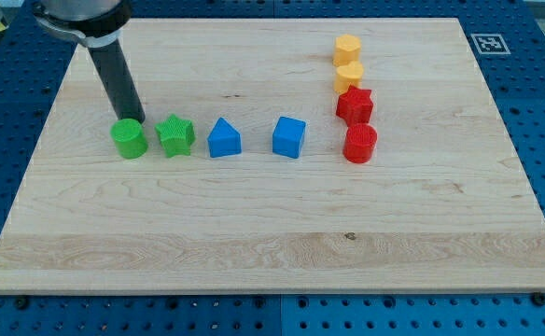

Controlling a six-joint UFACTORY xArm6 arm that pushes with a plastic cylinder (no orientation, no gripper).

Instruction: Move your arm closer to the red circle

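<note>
The red circle [359,144] stands on the wooden board [272,233] right of centre, just below the red star [355,105]. My tip [134,120] is far to the view's left of it, right behind the green circle [129,139] and touching or nearly touching its top edge. The dark rod rises from there toward the view's top left.
A row runs rightward from the green circle: a green star [175,135], a blue house-shaped block [223,138], and a blue cube [289,136]. Two yellow-orange blocks [348,49] [349,77] stand above the red star. The board's right edge [520,159] meets a blue pegboard.
</note>
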